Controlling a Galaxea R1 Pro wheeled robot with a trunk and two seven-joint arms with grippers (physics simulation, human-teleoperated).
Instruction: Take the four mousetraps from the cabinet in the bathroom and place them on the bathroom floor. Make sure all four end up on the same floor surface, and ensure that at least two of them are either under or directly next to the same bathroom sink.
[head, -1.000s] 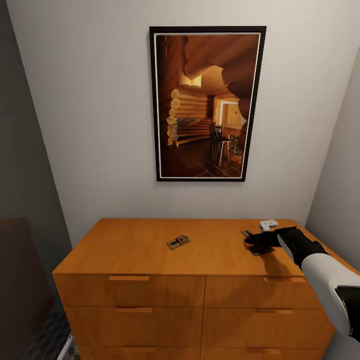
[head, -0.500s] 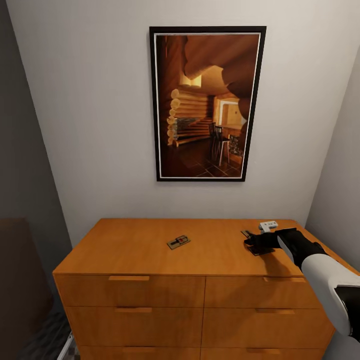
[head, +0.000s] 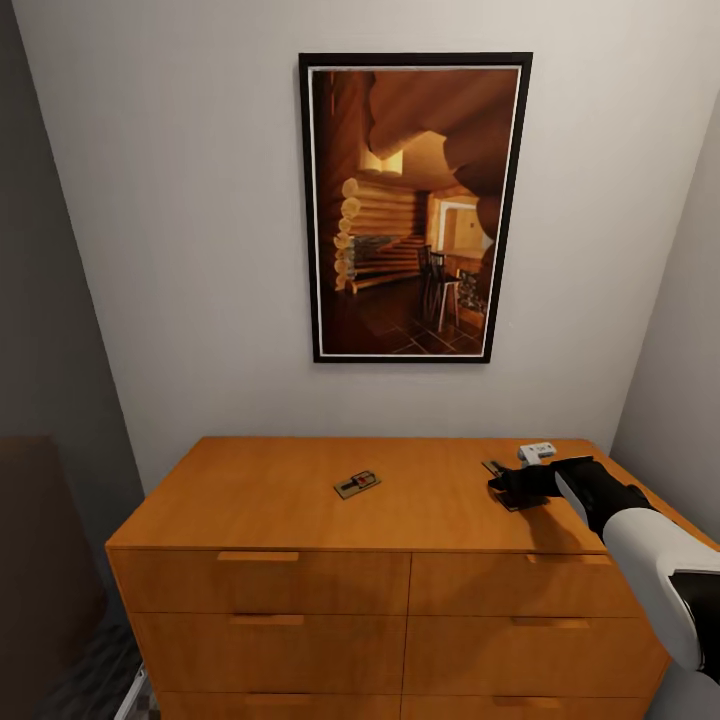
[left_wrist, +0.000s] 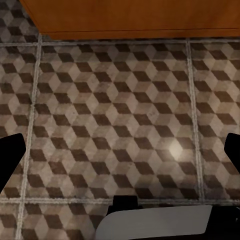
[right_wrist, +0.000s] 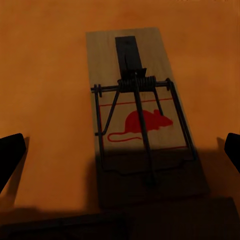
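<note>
**Right claw over a trap on the cabinet top**

The cabinet (head: 400, 560) stood against the wall, directly below a framed picture (head: 415, 205). Its top served as the worktop and carried the visible traps.

One trap (head: 357, 484) lay flat near the middle of the cabinet top, clear of every edge and well apart from the right arm.

The right claw (head: 505, 484) was positioned low over the cabinet top, toward its right rear corner. A second trap (right_wrist: 142, 125) lay flat directly beneath it. The right wrist view showed this trap as a pale wooden plate with a wire spring, a wire bar and a red mouse print. The two dark fingertips (right_wrist: 11, 155) stood at opposite edges of that view, one on each side of the trap. The jaws were spread wide and gripped nothing. Contact between fingertips and trap could not be confirmed.

A small white object (head: 537, 451) lay on the cabinet top just behind the right claw, near the rear edge. Its type could not be determined.

The left claw (left_wrist: 120, 155) hung over the floor (left_wrist: 115, 115), in front of the cabinet base. Its fingertips were likewise far apart, with nothing between them. The floor tiles carried a brown, beige and white cube pattern with pale grout lines.
</note>
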